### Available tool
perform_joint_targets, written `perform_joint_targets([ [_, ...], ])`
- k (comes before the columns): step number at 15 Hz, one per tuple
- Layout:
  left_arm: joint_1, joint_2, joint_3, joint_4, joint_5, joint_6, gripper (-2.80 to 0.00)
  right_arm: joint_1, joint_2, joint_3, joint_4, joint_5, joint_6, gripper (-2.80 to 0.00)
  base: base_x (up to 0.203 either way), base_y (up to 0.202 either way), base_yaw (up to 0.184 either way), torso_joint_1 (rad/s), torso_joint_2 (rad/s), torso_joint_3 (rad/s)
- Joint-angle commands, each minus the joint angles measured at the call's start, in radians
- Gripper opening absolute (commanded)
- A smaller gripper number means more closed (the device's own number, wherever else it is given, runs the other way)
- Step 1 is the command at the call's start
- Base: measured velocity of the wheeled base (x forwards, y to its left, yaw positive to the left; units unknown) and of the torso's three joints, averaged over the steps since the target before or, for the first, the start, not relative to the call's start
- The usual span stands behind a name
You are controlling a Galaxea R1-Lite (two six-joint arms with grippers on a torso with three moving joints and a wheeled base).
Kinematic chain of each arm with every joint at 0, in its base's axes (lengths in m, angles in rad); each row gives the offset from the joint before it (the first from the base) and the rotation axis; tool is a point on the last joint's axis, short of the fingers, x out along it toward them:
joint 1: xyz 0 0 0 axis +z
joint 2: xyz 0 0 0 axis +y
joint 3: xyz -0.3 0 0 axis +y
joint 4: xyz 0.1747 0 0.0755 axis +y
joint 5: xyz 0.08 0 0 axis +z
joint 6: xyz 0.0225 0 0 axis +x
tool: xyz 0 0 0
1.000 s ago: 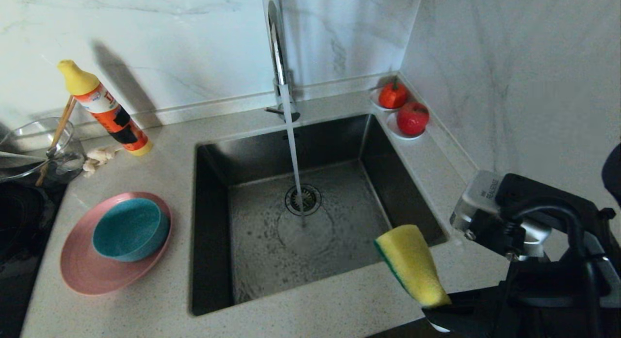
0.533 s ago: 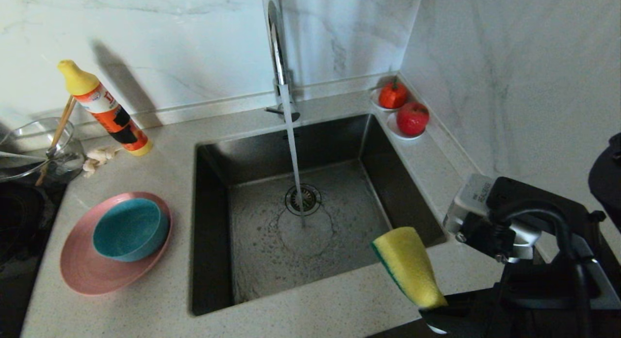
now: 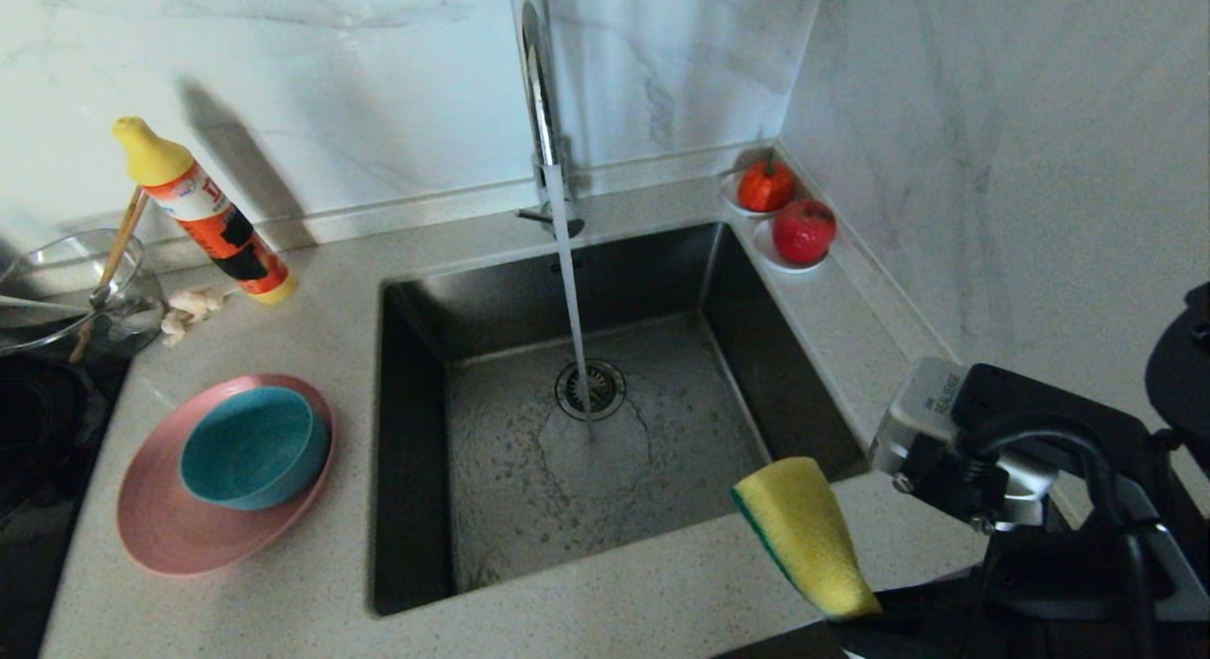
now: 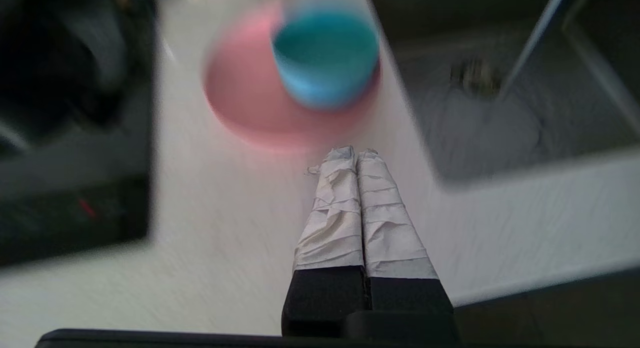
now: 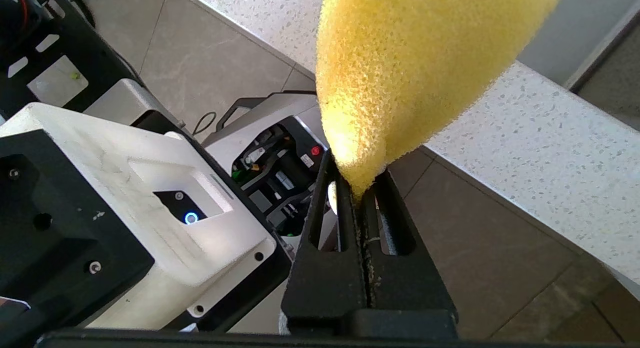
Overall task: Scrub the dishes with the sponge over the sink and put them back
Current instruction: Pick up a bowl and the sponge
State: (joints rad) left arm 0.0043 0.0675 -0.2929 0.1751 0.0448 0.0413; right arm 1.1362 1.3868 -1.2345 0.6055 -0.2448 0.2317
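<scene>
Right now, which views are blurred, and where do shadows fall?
Left wrist view: pink plate, teal bowl and sink are smeared; only the shut left gripper is sharp. Right wrist view: crisp on the sponge. Head view: sharp; the detergent bottle casts a dark shadow on the wall.

The yellow sponge [image 3: 804,536], green-faced on one side, stands tilted above the counter's front edge, at the sink's [image 3: 586,423] near right corner. Left of the sink, the teal bowl [image 3: 250,445] sits on the pink plate [image 3: 165,527]. Water runs into the basin.
</scene>
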Motion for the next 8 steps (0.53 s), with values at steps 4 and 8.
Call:
perform_joint_targets([
  [4,0.005,0.41,-0.346,0.115,0.144,0.003,-2.8,0.005,-0.002,0.003,-0.001,-0.001,-0.001,-2.8,0.0,0.0,0.0,0.0,0.0,0.0],
  [8,0.01,0.794,-0.554,0.218,0.26,0.001,-2.8,0.011,-0.011,-0.01,-0.003,-0.004,-0.003,-2.8,0.0,0.0,0.0,0.0,0.0,0.0],
])
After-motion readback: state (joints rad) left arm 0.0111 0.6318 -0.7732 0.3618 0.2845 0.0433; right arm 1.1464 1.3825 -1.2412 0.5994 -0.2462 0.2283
